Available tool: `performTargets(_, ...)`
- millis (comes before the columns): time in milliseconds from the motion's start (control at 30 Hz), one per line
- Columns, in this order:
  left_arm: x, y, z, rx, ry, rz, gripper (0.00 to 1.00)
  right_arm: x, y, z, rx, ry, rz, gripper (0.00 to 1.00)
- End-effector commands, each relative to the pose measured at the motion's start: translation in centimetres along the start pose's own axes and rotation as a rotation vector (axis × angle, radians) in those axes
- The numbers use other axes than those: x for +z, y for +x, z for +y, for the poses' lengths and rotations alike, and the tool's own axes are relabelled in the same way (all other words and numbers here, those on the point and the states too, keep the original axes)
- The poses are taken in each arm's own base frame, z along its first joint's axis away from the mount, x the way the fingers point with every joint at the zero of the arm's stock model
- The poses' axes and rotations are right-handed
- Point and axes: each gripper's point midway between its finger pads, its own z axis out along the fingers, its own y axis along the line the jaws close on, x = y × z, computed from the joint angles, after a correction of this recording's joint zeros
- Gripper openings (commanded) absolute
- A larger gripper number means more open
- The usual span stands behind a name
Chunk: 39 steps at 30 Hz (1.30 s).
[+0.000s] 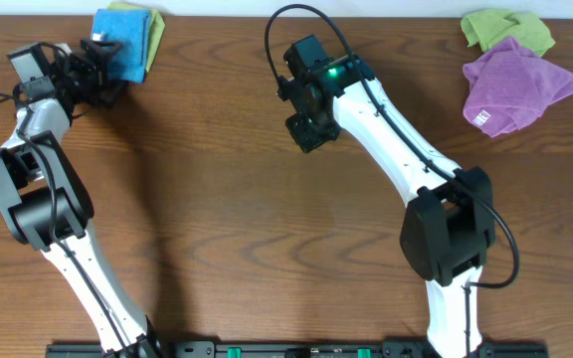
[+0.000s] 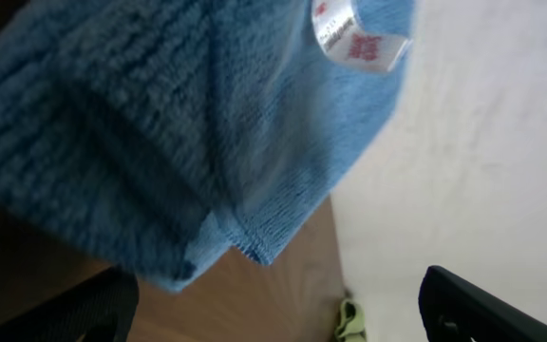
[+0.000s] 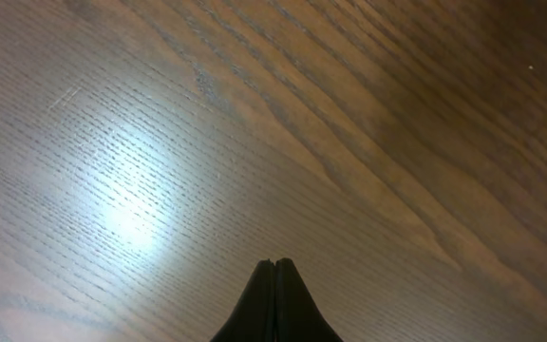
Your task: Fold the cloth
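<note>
You have four cloths before you: one sky-blue cloth (image 1: pixel 122 50), one purple cloth (image 1: pixel 515 85) and two lime-green, namely the left lime-green cloth (image 1: pixel 135 10) and the right lime-green cloth (image 1: pixel 505 28). You can count two white tags, the blue cloth's tag (image 2: pixel 354 33) and the purple cloth's tag (image 1: pixel 479 118). There are two arms, the left arm (image 1: pixel 38 204) and the right arm (image 1: pixel 391 134), and one table (image 1: pixel 217 229).

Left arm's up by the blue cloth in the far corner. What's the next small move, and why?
Probably ease the left gripper back, away from the cloth. The fingers stand open with the cloth just ahead, ungripped. It lies at a corner of the table, partly on a lime-green cloth, far from the shut right gripper, already put down in its place.
</note>
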Motion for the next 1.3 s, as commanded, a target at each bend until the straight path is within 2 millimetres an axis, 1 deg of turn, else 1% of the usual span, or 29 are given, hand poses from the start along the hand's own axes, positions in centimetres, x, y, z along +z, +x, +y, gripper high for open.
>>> performTargets(0,-0.9,0.0,-1.4,0.085,-0.012,-0.014,0.95,-2.2,-0.9,0.8,0.0,-0.005,-0.056,0.01)
performTargets(200,-1.0,0.8,0.4,0.097,-0.077,0.014,0.96,-2.2,-0.9,1.0,-0.003,-0.006,-0.057,0.01)
performTargets(400,-1.1,1.7,1.4,0.111,-0.109,0.048,0.95,-2.2,-0.9,1.0,-0.003,-0.006,-0.057,0.01)
performTargets(467,-1.5,2.1,1.6,0.122,-0.133,0.06,0.95,-2.2,-0.9,1.0,-0.003,-0.006,-0.057,0.01)
performTargets(567,-2.9,2.4,1.3,0.188,-0.197,0.051,0.95,-2.2,-0.9,1.0,-0.004,-0.005,-0.057,0.02)
performTargets(667,-5.6,2.5,0.6,0.256,-0.307,0.012,0.95,-2.2,-0.9,0.8,-0.003,0.006,-0.057,0.01)
performTargets(700,-6.6,2.5,0.0,0.287,-0.331,-0.004,0.95,-2.3,-0.9,0.8,-0.003,0.006,-0.058,0.02)
performTargets(733,-7.4,2.5,-0.7,0.308,-0.345,-0.016,0.96,-2.4,-0.9,0.8,-0.003,0.006,-0.06,0.06)
performTargets(767,-8.4,2.7,-1.8,0.339,-0.352,-0.028,0.96,-2.5,-0.9,0.8,-0.005,0.007,-0.064,0.15)
performTargets(800,-9.1,2.8,-2.5,0.358,-0.355,-0.038,0.96,-2.7,-1.0,0.8,-0.008,0.007,-0.068,0.26)
performTargets(833,-10.2,3.0,-3.9,0.389,-0.359,-0.056,0.95,-3.0,-1.1,0.5,-0.009,0.02,-0.078,0.41)
performTargets(900,-12.3,3.7,-6.2,0.457,-0.365,-0.079,0.95,-3.9,-1.4,0.0,-0.009,0.051,-0.1,0.61)
performTargets(967,-14.4,4.6,-7.7,0.508,-0.396,-0.104,0.95,-4.9,-1.7,-0.5,-0.005,0.075,-0.125,0.73)
performTargets(1000,-15.3,5.0,-8.3,0.527,-0.41,-0.113,0.95,-5.5,-1.9,-0.7,-0.002,0.083,-0.14,0.84)
performTargets(1067,-17.4,6.5,-9.7,0.568,-0.427,-0.115,0.95,-6.6,-2.2,-1.1,-0.011,0.089,-0.17,0.99)
performTargets(1133,-19.2,7.9,-10.5,0.602,-0.448,-0.113,0.95,-7.7,-2.5,-1.7,-0.003,0.1,-0.204,0.99)
performTargets(1167,-20.3,8.8,-11.0,0.622,-0.465,-0.11,0.95,-8.4,-2.8,-2.1,0.0,0.105,-0.226,0.99)
performTargets(1267,-22.9,11.5,-12.1,0.675,-0.485,-0.093,0.96,-10.1,-3.0,-3.0,-0.014,0.119,-0.269,0.99)
